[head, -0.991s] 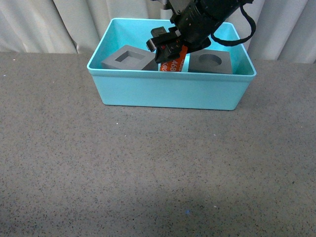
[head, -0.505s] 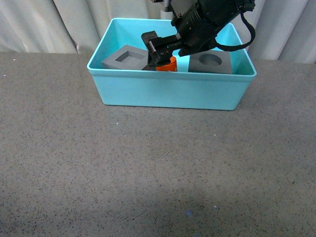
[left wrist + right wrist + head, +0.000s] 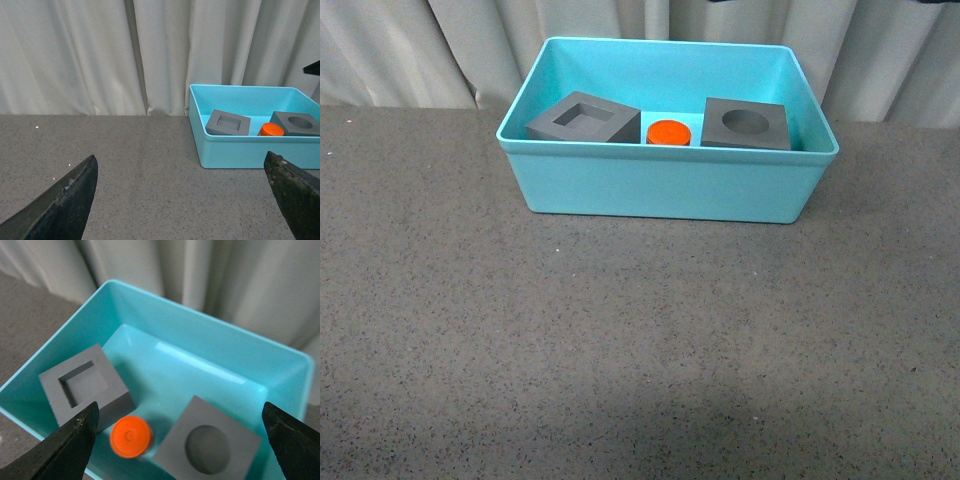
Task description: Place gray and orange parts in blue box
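Both grippers stand wide open and hold nothing; the left gripper (image 3: pixel 182 200) shows only two dark fingertips at the lower corners of its wrist view, over the speckled gray table (image 3: pixel 620 340), well apart from the turquoise bin (image 3: pixel 665 185); the right gripper (image 3: pixel 182 440) hangs above the bin, its fingertips at the lower corners of its own view, touching nothing. No writing can be read on any part. In the front view the bin sits upper centre, before pale curtains (image 3: pixel 420 50); inside it, left to right, lie a matte gray cube with a square recess (image 3: pixel 583 118), an orange cylinder (image 3: pixel 668 133) standing on end with its round top showing, and a gray cube with a round recess (image 3: pixel 747 124); the cylinder sits between the cubes, close beside the square-recess one.
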Robot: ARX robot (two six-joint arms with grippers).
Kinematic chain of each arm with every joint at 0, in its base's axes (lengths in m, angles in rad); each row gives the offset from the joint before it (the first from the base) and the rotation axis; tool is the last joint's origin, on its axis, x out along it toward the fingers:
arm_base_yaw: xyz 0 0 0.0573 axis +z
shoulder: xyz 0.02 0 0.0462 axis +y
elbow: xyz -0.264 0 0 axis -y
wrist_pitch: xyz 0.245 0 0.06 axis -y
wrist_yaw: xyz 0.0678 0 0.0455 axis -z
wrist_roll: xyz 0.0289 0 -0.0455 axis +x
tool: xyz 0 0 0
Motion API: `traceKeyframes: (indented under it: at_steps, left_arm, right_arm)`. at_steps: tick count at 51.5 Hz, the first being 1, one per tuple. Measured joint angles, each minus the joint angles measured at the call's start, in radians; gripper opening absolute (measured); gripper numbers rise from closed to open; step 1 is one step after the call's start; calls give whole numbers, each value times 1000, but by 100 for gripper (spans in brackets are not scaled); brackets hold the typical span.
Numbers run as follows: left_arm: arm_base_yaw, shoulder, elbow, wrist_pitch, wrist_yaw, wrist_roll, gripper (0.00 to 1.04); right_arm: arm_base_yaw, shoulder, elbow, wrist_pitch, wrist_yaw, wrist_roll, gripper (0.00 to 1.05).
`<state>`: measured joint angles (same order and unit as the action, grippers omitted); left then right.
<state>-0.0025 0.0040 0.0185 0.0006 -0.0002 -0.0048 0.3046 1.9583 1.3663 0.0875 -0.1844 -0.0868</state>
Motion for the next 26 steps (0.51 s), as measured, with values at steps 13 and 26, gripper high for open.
traceKeyframes:
  at_steps: [13, 26]
  left_arm:
    - [0, 0, 0, 0, 0, 0, 98]
    - [0, 0, 0, 0, 0, 0, 98]
  right_arm:
    - [-89, -290, -385, 246, 188, 22, 95]
    - [-193, -556, -703, 361, 423, 19, 95]
